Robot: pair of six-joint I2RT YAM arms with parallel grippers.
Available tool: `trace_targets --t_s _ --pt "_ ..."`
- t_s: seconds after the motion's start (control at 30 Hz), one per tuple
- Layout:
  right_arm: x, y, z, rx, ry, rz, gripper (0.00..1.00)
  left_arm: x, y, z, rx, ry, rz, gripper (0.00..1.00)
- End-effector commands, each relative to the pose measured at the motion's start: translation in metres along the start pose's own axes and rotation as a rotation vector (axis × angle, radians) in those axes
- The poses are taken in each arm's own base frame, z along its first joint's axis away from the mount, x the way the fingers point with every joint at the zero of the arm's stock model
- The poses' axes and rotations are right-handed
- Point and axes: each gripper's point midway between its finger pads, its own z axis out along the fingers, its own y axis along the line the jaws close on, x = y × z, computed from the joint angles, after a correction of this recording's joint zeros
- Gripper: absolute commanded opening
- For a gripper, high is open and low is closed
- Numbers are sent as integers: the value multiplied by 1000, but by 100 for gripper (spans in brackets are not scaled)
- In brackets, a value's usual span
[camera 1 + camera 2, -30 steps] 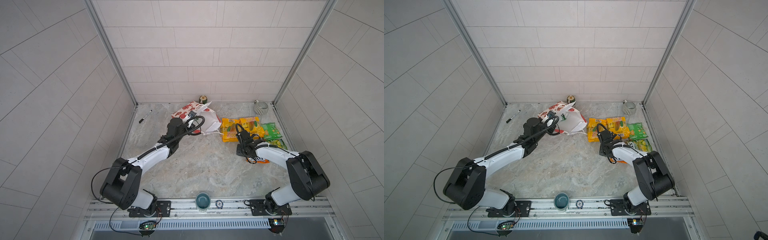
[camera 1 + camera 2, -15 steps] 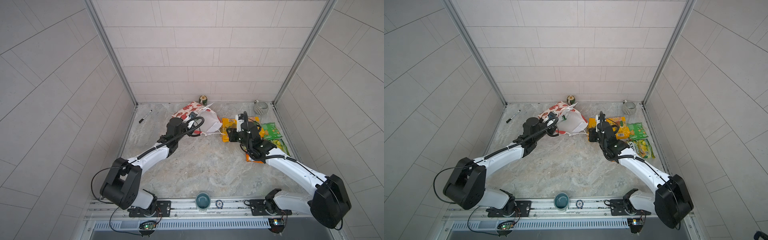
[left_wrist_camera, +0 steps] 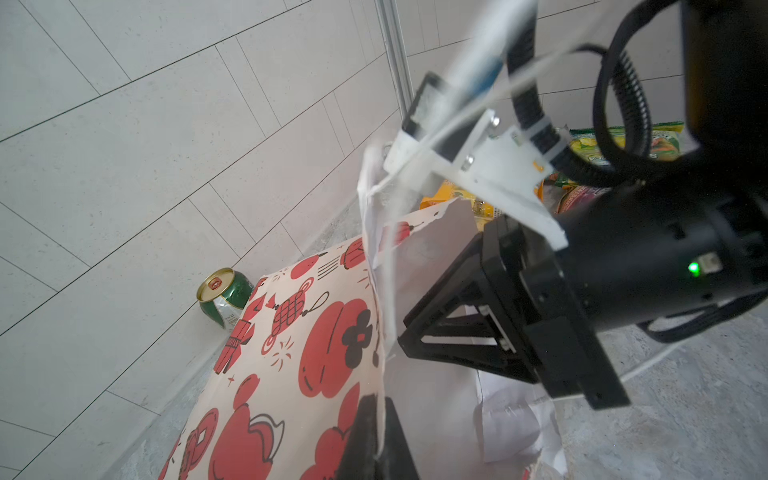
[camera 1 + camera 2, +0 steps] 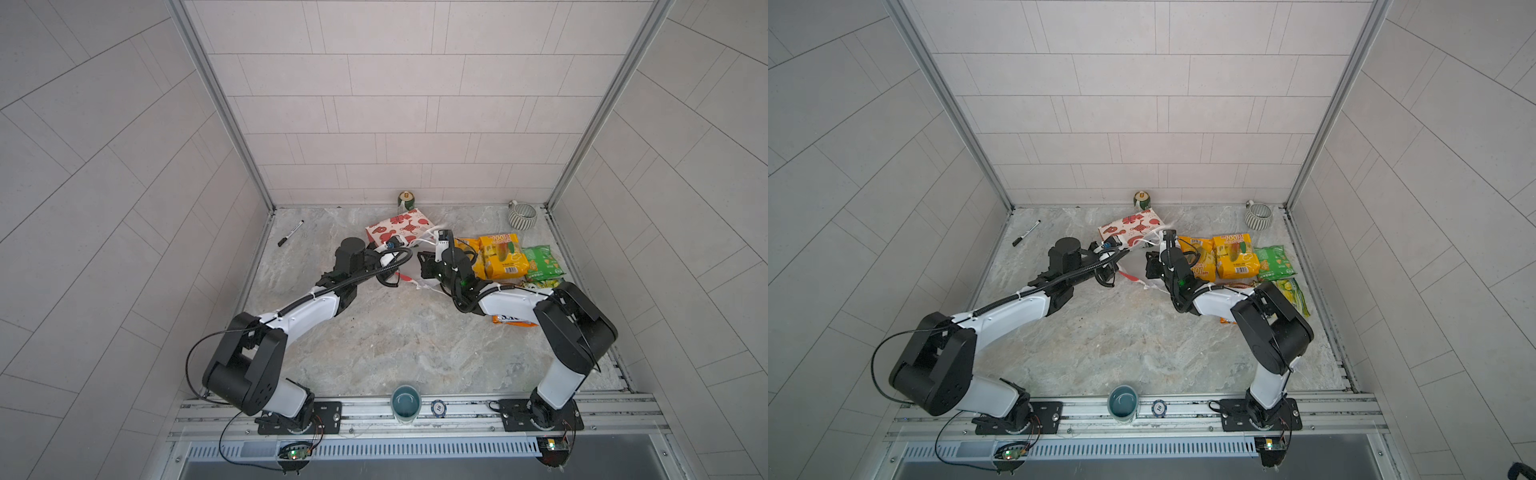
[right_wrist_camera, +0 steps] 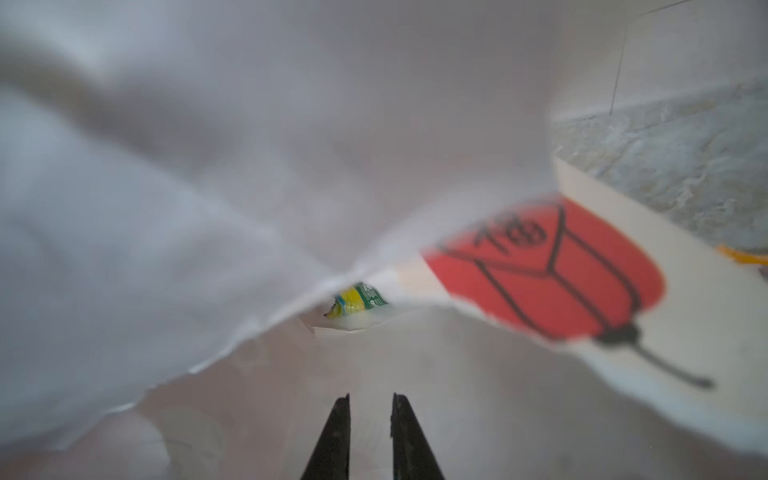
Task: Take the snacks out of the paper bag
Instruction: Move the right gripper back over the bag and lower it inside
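Ahead of our right gripper [image 5: 370, 398], barely parted and empty, a yellow-green snack [image 5: 357, 305] lies deep inside the paper bag [image 5: 540, 270]; our left gripper [image 3: 378, 415], clamped on its rim, should lift higher.

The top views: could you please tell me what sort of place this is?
Probably a robot test cell, not a home: tiled wall panels in metal framing box in a marble-look tabletop, with the left arm and right arm bolted to a front rail.

soft even light, faint shadows; top views sharp; paper bag [image 5: 166, 208] blurred at right wrist.
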Motion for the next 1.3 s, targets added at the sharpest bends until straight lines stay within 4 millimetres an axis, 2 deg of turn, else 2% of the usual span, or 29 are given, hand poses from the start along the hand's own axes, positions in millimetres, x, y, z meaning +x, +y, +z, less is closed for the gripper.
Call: trace_targets --t_s 0.0,0.13,0.3,0.47,0.6,0.83,0.9,0.97,1.03,1.13,1.27 --pt "-15 6 2 -18 -146 44 20 -6 -5 -3 21 -26 37 0" --pt "14 2 18 -11 -101 32 19 -6 -15 -3 83 -25 55 0" --pt "45 -4 36 38 7 14 19 10 -26 3 134 6 65 0" --pt "77 10 59 12 98 -10 19 19 -26 5 126 39 80 0" --pt "71 16 55 -14 63 9 19 25 -28 4 126 48 97 0" --pt "33 21 27 -48 -39 19 19 13 -25 -2 122 37 99 0" --pt "39 18 28 -38 -32 11 19 24 -25 3 119 67 90 0" --pt "57 12 41 -31 24 18 19 37 -24 11 113 95 81 0" --pt "71 9 52 -42 66 34 18 42 -23 15 96 90 74 0" --pt "71 9 56 -33 68 33 18 33 -16 13 62 63 65 0" --pt "53 16 49 -47 33 38 18 5 -11 -3 47 22 69 0"
